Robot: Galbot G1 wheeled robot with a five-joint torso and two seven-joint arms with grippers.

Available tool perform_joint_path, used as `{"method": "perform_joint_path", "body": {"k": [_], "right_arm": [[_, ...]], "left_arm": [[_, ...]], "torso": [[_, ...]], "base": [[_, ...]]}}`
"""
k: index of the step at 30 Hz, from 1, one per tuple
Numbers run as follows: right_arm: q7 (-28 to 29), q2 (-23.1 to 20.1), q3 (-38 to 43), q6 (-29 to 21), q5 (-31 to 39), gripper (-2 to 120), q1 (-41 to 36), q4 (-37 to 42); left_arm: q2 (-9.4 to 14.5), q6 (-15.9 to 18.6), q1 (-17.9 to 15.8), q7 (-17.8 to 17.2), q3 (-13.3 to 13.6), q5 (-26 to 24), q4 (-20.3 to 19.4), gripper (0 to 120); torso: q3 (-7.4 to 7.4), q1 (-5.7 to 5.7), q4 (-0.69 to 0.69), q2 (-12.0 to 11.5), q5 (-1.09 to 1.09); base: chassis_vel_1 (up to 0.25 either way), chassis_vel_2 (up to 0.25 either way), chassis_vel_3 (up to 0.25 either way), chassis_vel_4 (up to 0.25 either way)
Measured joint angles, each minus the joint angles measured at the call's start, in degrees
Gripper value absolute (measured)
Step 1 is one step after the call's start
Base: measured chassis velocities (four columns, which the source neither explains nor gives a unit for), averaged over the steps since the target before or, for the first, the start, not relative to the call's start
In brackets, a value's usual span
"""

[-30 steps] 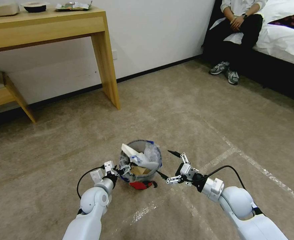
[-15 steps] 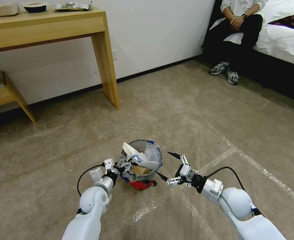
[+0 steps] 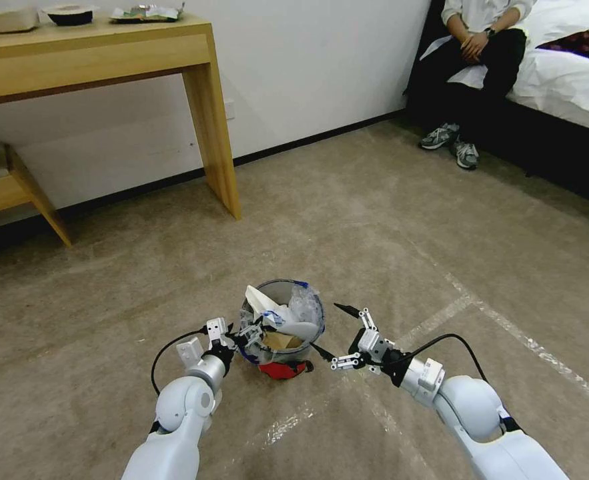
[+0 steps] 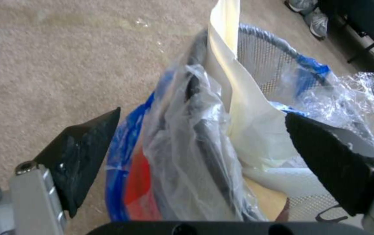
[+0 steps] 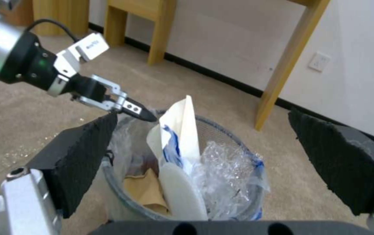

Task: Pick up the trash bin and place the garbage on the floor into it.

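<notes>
The trash bin (image 3: 287, 357) stands on the floor (image 3: 374, 220), a grey mesh bin with a red base and a crinkly clear liner (image 4: 187, 130) marked blue. Garbage pokes out of it: a white slipper (image 5: 182, 192), a brown paper bag (image 5: 145, 192) and a folded white sheet (image 4: 239, 98). My left gripper (image 3: 253, 331) is open at the bin's left rim, its black fingers (image 4: 80, 153) straddling the rim and the liner. My right gripper (image 3: 333, 330) hangs open just right of the bin, a little apart from it, with the bin framed between its pads (image 5: 82, 156).
A wooden desk (image 3: 107, 53) stands against the white wall at the back left, its leg (image 3: 217, 147) on the carpet, with a low bench (image 3: 14, 187) beside it. At the right is a bed (image 3: 574, 80) with a person seated on it. White tape lines (image 3: 481, 307) cross the carpet.
The left gripper has risen a little at the bin's rim. The right arm has barely moved. The bin has stayed where it was.
</notes>
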Motion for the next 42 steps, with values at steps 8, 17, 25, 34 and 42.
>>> {"method": "perform_joint_path", "body": {"k": [8,17,25,34,42], "right_arm": [[2.50,1.40,0.91,-0.30,0.35,100,-0.41,0.22],[8.09,3.96,3.65,-0.99,1.11,100,-1.69,1.28],[14.02,7.59,6.57,-1.48,1.44,100,-3.89,3.05],[20.85,11.47,11.93,-1.50,0.65,100,-8.05,6.20],[23.82,13.82,15.81,-0.02,-0.40,100,-11.43,8.26]], "left_arm": [[0.30,-0.79,1.72,0.72,-0.93,0.94,-2.58,100],[0.51,-3.57,5.16,2.31,-2.30,3.32,-8.30,100],[0.34,-6.01,8.92,3.77,-3.47,7.62,-12.47,100],[-1.32,-9.27,14.06,5.30,-5.70,16.39,-17.46,100],[-2.98,-11.91,17.33,6.16,-6.75,20.44,-20.49,100]], "torso": [[0.00,0.00,0.00,0.00,0.00],[0.00,0.00,0.00,0.00,0.00],[0.00,0.00,0.00,0.00,0.00],[-0.01,0.00,0.00,0.00,0.00],[-0.01,0.00,0.00,0.00,0.00]], "base": [[0.000,0.000,0.000,0.000],[0.000,0.000,0.000,0.000],[0.000,0.000,0.000,0.000],[0.000,0.000,0.000,0.000],[0.000,0.000,0.000,0.000]]}}
